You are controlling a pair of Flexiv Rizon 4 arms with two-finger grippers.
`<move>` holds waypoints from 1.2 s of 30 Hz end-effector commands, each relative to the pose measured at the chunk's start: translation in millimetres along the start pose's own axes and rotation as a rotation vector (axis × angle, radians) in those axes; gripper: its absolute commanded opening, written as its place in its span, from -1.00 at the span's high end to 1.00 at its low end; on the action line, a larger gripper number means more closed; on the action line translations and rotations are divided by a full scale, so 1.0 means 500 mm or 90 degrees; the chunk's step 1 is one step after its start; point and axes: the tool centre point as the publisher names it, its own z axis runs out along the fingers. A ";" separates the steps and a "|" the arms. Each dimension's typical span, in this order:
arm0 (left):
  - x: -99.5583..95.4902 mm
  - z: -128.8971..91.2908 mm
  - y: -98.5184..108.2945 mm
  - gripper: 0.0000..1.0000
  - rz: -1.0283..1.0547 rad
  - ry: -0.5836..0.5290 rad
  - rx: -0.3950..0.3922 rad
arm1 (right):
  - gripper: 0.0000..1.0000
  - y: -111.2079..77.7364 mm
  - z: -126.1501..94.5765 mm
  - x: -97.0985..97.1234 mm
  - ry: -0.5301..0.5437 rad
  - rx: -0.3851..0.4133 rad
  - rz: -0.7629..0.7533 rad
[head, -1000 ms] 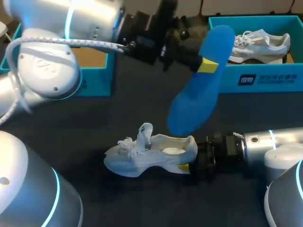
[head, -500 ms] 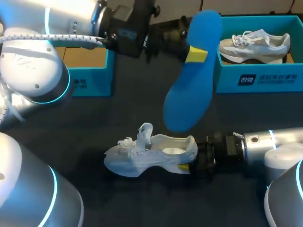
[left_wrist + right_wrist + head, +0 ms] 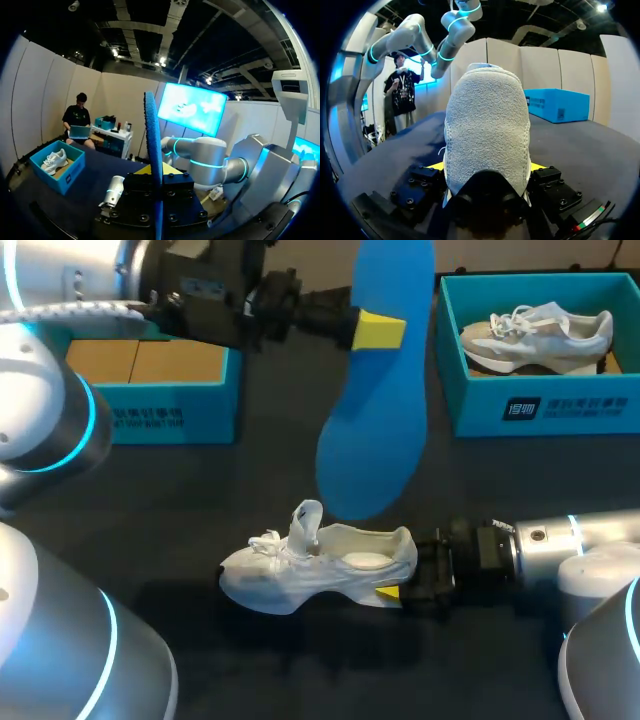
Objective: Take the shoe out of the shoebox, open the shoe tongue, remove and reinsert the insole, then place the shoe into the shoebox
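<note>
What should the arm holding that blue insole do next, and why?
Probably lower the blue insole toward the opening of the white shoe: the left gripper holds it aloft, outside the shoe, while the right gripper clamps the heel.

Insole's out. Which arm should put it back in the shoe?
Left. Its hand grips the insole, which hangs above the shoe. The right hand is clamped on the shoe's heel and is probably best kept there to steady it.

Dark table (image 3: pixel 270 470): white shoe (image 3: pixel 320 565) on its sole near mid, teal shoebox (image 3: pixel 560 405) far R, 2nd teal box (image 3: pixel 170 418) far L
</note>
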 end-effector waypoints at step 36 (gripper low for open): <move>0.041 -0.074 -0.031 1.00 -0.059 0.013 0.009 | -1.00 0.011 -0.040 0.013 0.004 0.032 -0.014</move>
